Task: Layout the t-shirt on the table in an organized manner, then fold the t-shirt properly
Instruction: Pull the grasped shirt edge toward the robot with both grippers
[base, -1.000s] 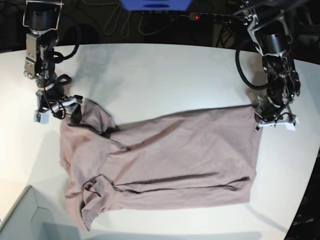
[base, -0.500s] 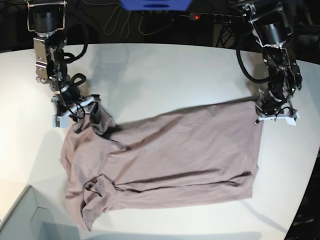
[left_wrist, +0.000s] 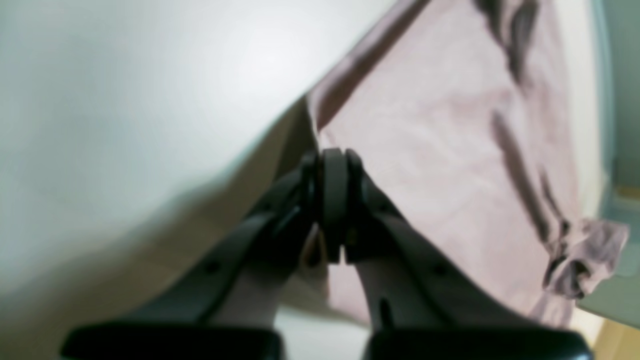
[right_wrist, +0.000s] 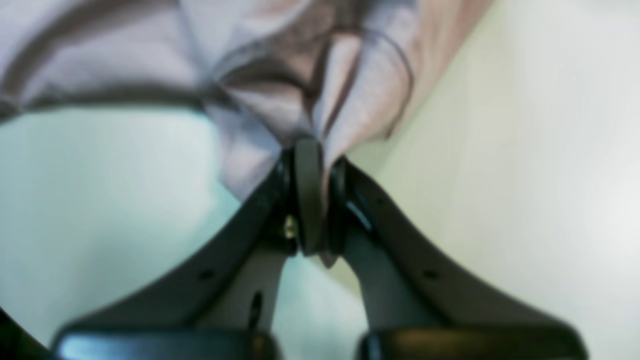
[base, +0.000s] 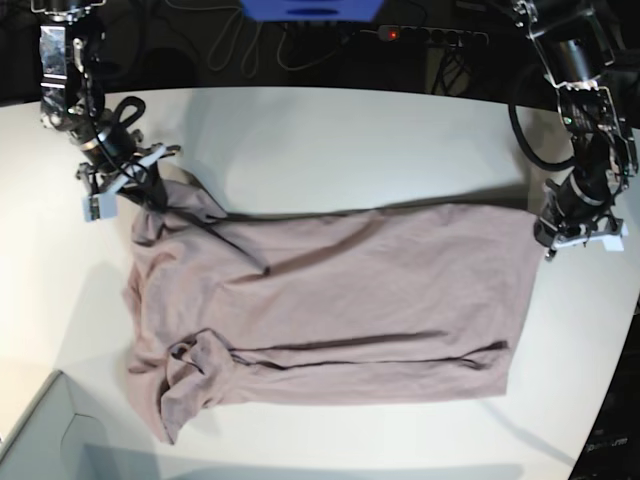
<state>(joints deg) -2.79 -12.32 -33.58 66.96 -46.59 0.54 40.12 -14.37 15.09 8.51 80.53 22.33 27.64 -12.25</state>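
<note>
Not yet pulled taut: t-shirt (base: 330, 310) lying on surface (base: 330, 140) much as a second ago. Right fingers (right_wrist: 312, 200) now clamped on shoulder corner, left fingers (left_wrist: 332, 205) clamped on hem corner, probably to stretch out wrinkles before folding.

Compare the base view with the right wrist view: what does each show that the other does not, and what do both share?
Only the base view shows the whole t-shirt spread across the table, the bunched sleeve at its lower corner, the left gripper at the opposite edge, and the cables behind the table.

Only the right wrist view shows, close up though blurred, cloth gathered into folds and pinched between the right gripper fingers.

Both show the right gripper shut on the t-shirt, above the white table.
</note>
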